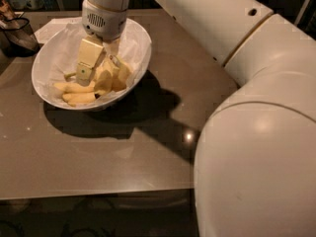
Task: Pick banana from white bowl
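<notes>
White paper (134,44) lines the white bowl (43,58), maybe so the fruit lies soft and does not slide. The bowl sits near the 10 o'clock corner of the desk (123,157). The bananas (79,98) lie in a little heap at the bowl's 6 o'clock side, where its floor dips low.

The gripper (96,75) hangs down inside the bowl from 12 o'clock, its tip right at the heap. We think it points down at a slight tilt so it can reach past the rim. Its fingers are wide apart, though they blend in with the yellow fruit.

At 10 o'clock from the bowl stands a dark mesh basket (17,33), close to the rim. We think the task is about half done.
</notes>
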### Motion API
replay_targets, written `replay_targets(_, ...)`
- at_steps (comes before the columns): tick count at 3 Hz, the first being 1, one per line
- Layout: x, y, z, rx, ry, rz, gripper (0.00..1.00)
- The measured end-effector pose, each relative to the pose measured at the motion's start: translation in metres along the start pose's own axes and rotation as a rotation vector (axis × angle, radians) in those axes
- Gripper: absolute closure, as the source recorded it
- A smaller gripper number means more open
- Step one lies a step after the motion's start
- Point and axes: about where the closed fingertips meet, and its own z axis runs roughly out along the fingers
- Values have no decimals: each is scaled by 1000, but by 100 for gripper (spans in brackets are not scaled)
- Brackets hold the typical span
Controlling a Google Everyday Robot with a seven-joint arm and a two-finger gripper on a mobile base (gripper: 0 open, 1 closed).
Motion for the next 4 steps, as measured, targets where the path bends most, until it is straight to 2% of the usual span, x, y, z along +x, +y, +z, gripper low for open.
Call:
replay_targets(1, 1, -8, 10, -15, 17, 41, 20)
replay_targets(4, -11, -2, 35, -69, 59, 45, 16)
